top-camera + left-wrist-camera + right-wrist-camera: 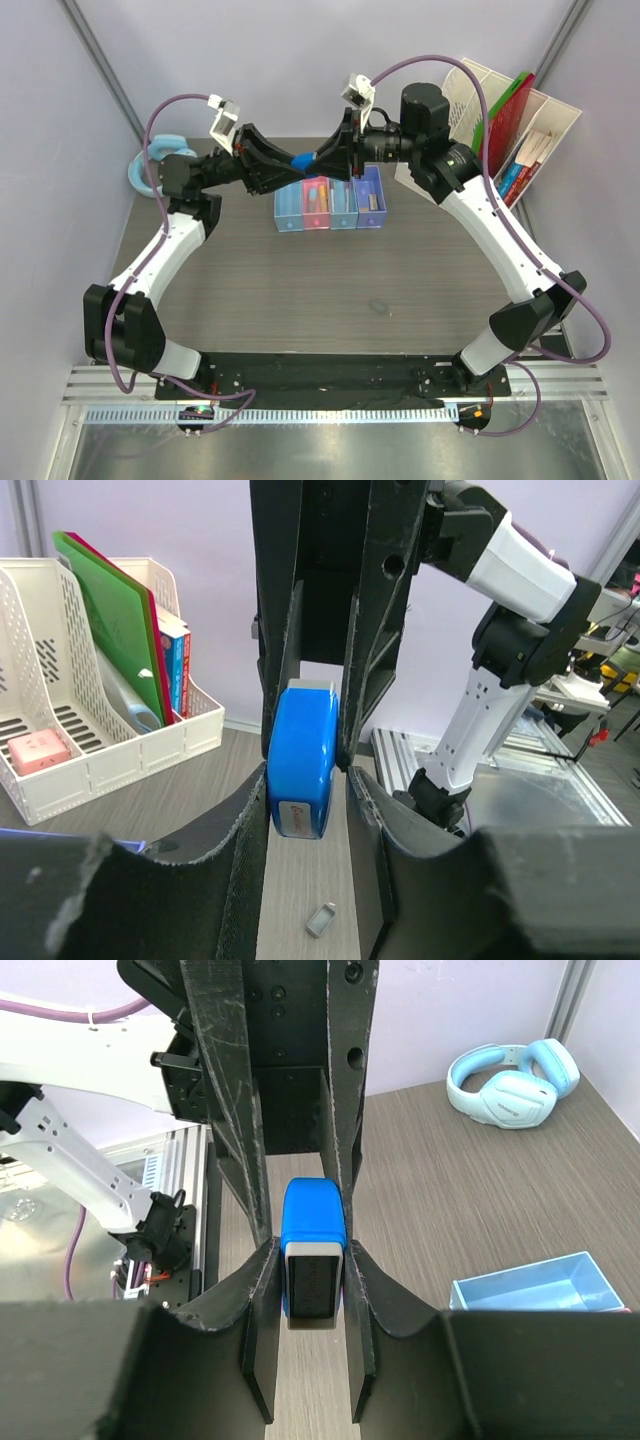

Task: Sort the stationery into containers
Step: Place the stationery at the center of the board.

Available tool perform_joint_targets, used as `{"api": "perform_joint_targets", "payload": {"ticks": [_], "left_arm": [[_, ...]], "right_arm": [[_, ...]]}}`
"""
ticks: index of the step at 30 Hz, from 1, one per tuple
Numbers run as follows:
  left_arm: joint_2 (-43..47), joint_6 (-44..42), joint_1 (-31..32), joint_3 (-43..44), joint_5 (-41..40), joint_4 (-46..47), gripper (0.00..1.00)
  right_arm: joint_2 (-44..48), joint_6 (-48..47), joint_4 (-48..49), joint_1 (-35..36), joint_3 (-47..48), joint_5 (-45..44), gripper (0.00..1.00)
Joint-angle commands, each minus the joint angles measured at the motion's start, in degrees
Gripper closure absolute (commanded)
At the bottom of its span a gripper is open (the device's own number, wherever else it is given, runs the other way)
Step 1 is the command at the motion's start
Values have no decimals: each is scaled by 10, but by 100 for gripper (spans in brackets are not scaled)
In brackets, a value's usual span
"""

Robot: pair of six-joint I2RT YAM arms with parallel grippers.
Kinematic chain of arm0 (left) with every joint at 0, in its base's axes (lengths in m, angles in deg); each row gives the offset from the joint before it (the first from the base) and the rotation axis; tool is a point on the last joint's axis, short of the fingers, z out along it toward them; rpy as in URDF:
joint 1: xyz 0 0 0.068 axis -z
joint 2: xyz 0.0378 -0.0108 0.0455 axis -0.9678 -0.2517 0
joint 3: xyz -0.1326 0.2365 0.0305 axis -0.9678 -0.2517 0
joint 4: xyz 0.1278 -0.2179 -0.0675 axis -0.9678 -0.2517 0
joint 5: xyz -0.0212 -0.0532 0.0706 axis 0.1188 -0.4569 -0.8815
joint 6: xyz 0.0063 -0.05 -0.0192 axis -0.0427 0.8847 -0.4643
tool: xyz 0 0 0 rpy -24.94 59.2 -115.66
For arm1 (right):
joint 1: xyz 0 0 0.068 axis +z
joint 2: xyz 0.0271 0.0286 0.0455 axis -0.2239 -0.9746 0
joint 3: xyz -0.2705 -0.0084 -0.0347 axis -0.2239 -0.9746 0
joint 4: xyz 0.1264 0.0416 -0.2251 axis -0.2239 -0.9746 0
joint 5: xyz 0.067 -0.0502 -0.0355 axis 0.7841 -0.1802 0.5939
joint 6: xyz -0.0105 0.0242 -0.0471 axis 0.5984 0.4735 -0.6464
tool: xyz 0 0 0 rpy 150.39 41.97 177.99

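Both grippers meet in the air above the back of the bin row (288,222). A blue block (302,160) with a grey end sits between them. My right gripper (320,158) is shut on the blue block (313,1222), both pads pressed on its sides in its wrist view (313,1290). My left gripper (288,163) straddles the block's other end (303,760) with its jaws slightly apart, a gap showing at one finger (308,805). The pink bin (316,222) and purple bin (371,215) hold items. A small grey item (320,920) lies on the table below.
Light blue headphones (150,165) lie at the back left, also in the right wrist view (510,1085). A cream file organiser (545,115) with red and green folders stands back right, also in the left wrist view (90,750). A blue bin (540,1285) shows under my right gripper.
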Motion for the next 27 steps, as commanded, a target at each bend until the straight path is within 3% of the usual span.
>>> {"api": "perform_joint_targets", "payload": {"ticks": [1, 9, 12, 14, 17, 18, 21, 24, 27], "left_arm": [[4, 8, 1, 23, -7, 29, 64], [5, 8, 0, 21, -6, 33, 75], [5, 10, 0, 20, -8, 32, 97], [3, 10, 0, 19, -10, 29, 100], [2, 3, 0, 20, -9, 20, 100], [2, -3, 1, 20, -8, 1, 100], [6, -47, 0, 24, 1, -49, 100], [16, -150, 0, 42, 16, -181, 100], [21, -339, 1, 92, 0, -441, 100]], "right_arm": [[-6, 6, 19, 4, 5, 2, 99], [-7, 10, 20, 5, 7, 1, 99], [-7, 11, 20, 5, 9, 0, 99], [-8, 11, 19, 4, 10, 2, 97], [-9, 12, 19, 5, 12, 2, 75], [-8, 13, 19, 4, 13, 2, 60], [-1, 14, 19, -8, 13, -6, 38], [16, 16, 18, -27, 8, -22, 28], [46, 15, 19, -71, -9, -34, 24]]}}
